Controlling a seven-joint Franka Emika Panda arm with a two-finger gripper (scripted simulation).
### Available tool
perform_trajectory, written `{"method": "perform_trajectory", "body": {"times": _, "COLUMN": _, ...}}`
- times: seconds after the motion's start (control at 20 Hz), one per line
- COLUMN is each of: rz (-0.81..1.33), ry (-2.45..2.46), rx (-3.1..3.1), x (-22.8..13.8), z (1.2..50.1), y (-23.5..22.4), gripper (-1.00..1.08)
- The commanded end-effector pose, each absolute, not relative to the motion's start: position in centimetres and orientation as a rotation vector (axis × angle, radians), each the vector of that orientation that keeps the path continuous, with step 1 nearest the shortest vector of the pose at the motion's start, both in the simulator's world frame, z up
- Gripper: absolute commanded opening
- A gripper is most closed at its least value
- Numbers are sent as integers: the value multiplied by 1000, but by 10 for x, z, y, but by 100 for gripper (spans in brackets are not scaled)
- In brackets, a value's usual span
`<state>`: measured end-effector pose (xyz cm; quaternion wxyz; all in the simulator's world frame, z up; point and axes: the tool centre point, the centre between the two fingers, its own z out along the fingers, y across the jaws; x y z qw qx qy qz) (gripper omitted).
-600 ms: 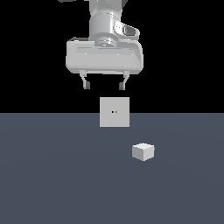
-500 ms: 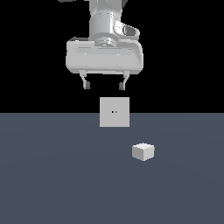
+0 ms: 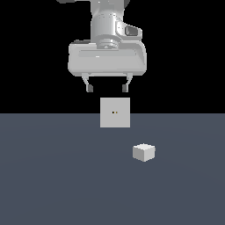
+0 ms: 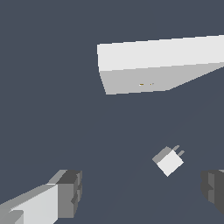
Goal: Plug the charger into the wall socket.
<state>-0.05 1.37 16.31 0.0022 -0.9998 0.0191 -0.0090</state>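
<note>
The charger [image 3: 144, 152] is a small white-grey cube lying on the dark floor, toward the exterior view's right. In the wrist view the charger [image 4: 168, 161] shows two short prongs on one side. The wall socket [image 3: 115, 112] is a flat upright light-grey square plate with two tiny dark-orange holes at its centre; it also shows in the wrist view [image 4: 148, 81]. My gripper [image 3: 107, 88] hangs open and empty high above the floor, above the socket and up and to the exterior view's left of the charger. Its fingertips [image 4: 70, 192] frame the wrist view.
The dark grey floor [image 3: 52, 176] spreads around both objects. The background behind the socket is black.
</note>
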Motion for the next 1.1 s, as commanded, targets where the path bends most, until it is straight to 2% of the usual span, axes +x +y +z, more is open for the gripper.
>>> {"method": "perform_trajectory", "body": {"times": 0.0, "rz": -52, "ry": 110, "rx": -3142, "x": -2, "z": 159, "y": 10, "gripper": 100}}
{"method": "perform_trajectory", "body": {"times": 1.05, "rz": -361, "ry": 739, "rx": -3127, "x": -21, "z": 113, "y": -31, "gripper": 100}}
